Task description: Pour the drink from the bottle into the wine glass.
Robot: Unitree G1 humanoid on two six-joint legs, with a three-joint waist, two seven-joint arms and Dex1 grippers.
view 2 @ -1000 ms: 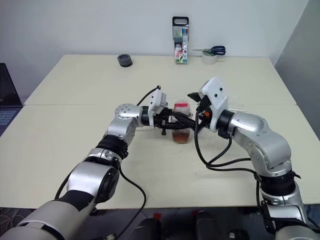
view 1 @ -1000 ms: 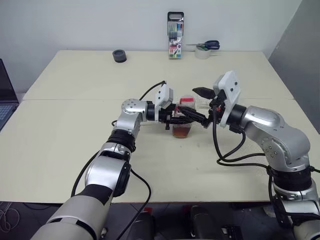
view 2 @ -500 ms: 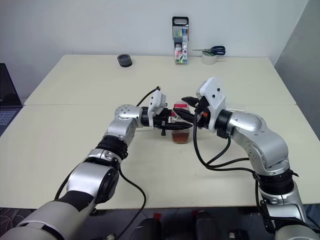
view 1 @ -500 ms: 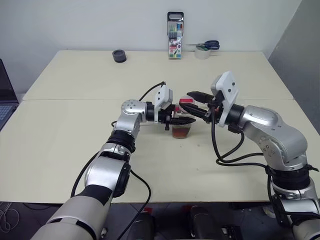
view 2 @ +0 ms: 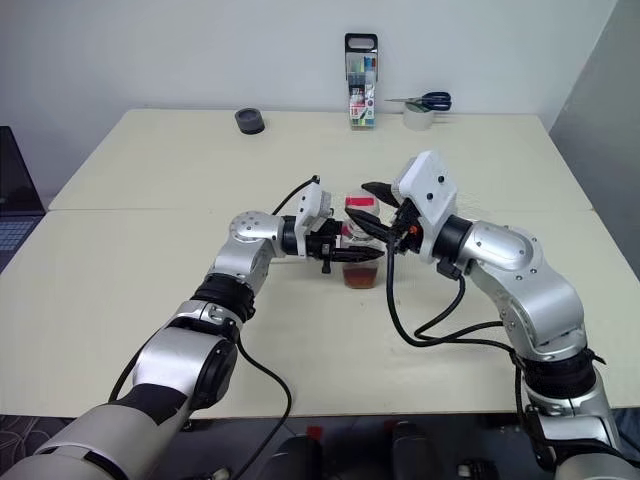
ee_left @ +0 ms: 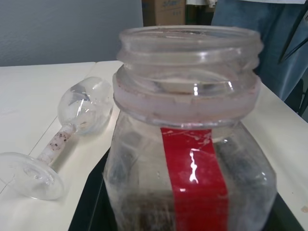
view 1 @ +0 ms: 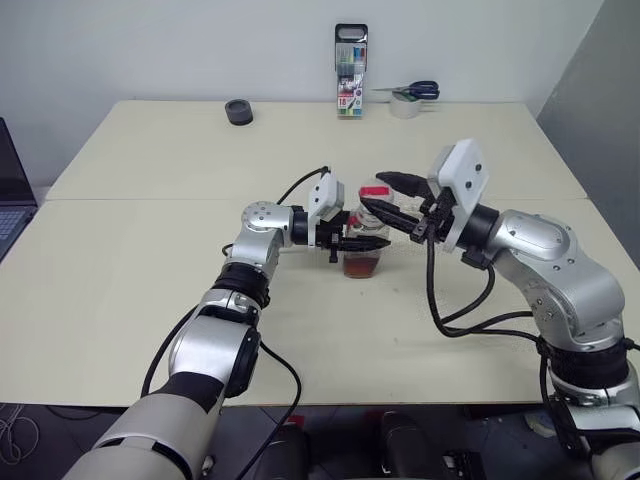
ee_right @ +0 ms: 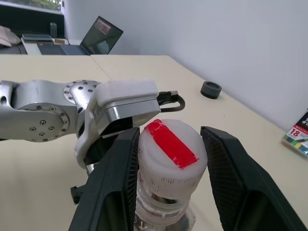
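- Left wrist view shows the small clear squarish plastic bottle with a red label strip [ee_left: 192,159] upright, its mouth open and bare. The cap is off, so I judge the opening step as good as done.
- Reddish-brown translucent drink [view 1: 362,263] sits low in the bottle, so none has been poured yet, as far as can be told.
- The white screw cap with a pink-red top [ee_right: 171,154] sits just above the bottle's neck. The two black fingers of the right gripper [ee_right: 171,137] stand on either side of it and appear to pinch it.
- The left gripper [view 1: 370,241] is clamped tight on the bottle's body and holds it near the middle of the pale cream table [view 1: 150,270].
- The clear stemmed wine glass [ee_left: 82,108] lies on its side on the table just beyond the bottle, and looks empty.
- Left to do, in my judgement: put the cap aside, stand the glass upright, then tip the bottle over its bowl.
- Well apart at the table's far edge are a tall marker case [view 1: 351,72], blue-handled scissors [view 1: 415,91] and a dark round roll [view 1: 238,111].
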